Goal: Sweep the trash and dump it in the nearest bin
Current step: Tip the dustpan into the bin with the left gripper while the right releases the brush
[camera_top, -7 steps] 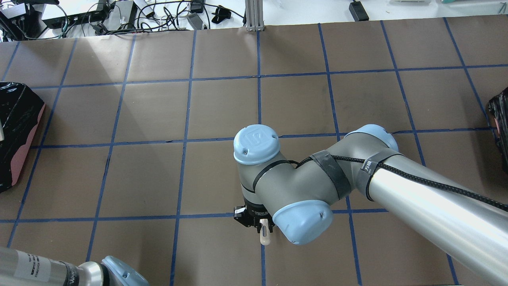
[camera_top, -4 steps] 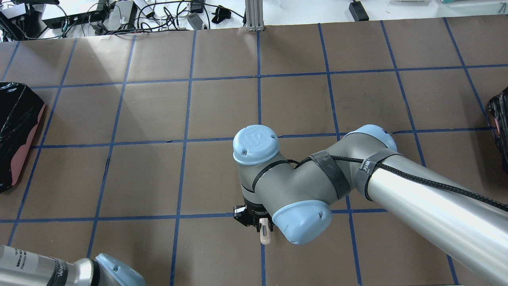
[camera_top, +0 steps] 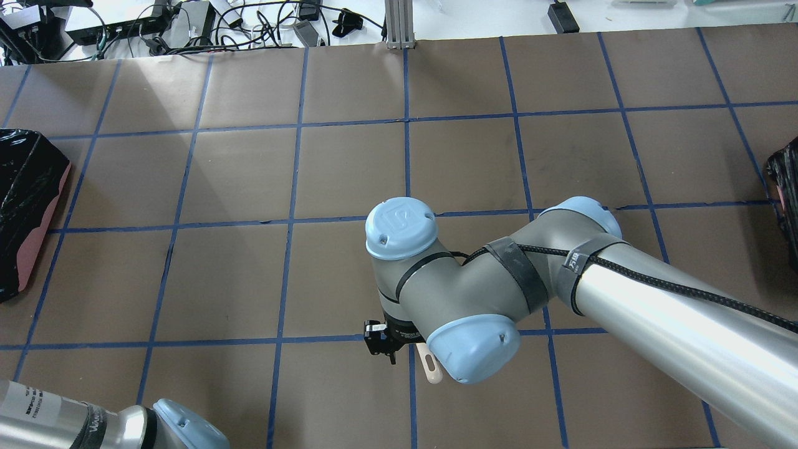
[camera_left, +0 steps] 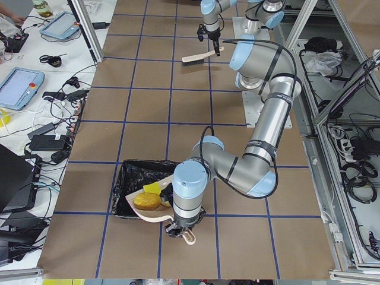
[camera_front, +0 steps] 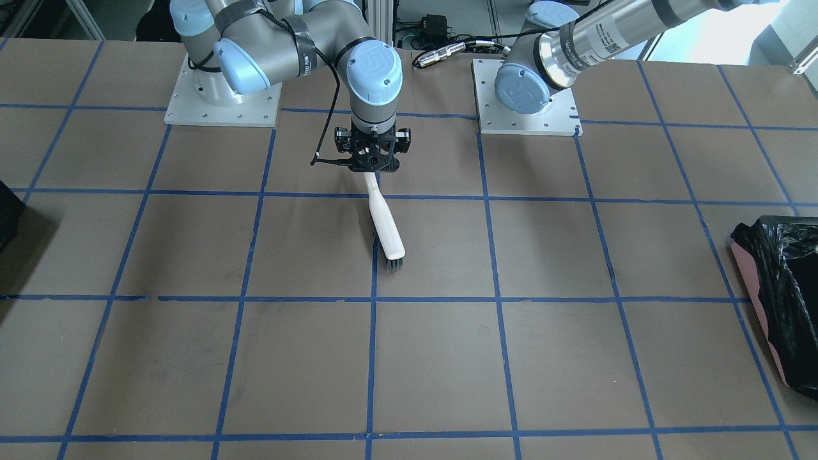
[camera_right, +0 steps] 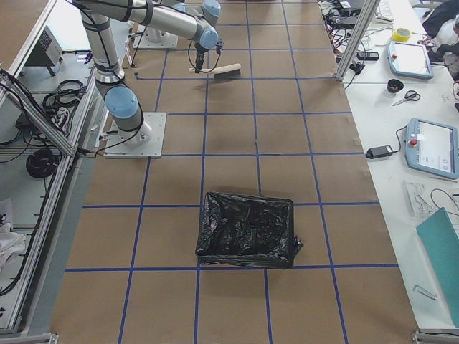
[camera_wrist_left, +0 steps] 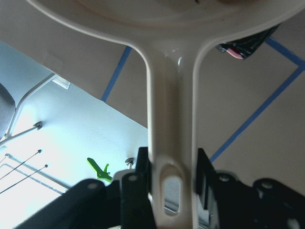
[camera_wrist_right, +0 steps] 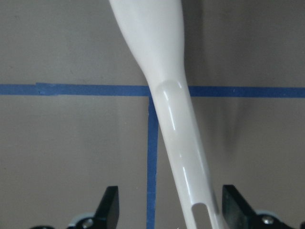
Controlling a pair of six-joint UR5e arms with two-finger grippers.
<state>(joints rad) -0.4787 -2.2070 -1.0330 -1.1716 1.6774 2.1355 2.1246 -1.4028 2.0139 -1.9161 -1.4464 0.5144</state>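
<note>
My left gripper [camera_wrist_left: 171,164] is shut on the handle of the white dustpan [camera_wrist_left: 169,90]. In the exterior left view the dustpan [camera_left: 155,215] is tilted over the black-bagged bin [camera_left: 133,193]. It carries the trash: a yellow sponge [camera_left: 151,187] and an orange fruit piece [camera_left: 147,202]. My right gripper [camera_wrist_right: 171,205] is open, its jaws apart on either side of the white brush handle [camera_wrist_right: 167,95]. The brush [camera_front: 386,227] rests bristles down on the table, slanting up into the right gripper [camera_front: 372,167].
The same bin shows at the left edge of the overhead view [camera_top: 25,206] and at the right edge of the front view [camera_front: 779,300]. A second black-bagged bin [camera_right: 247,229] stands at the table's other end. Blue tape lines grid the brown table [camera_top: 349,168].
The brush handle's tip has swung to the right and now slants under my right wrist. My left arm's elbow has shifted slightly at the bottom left.
</note>
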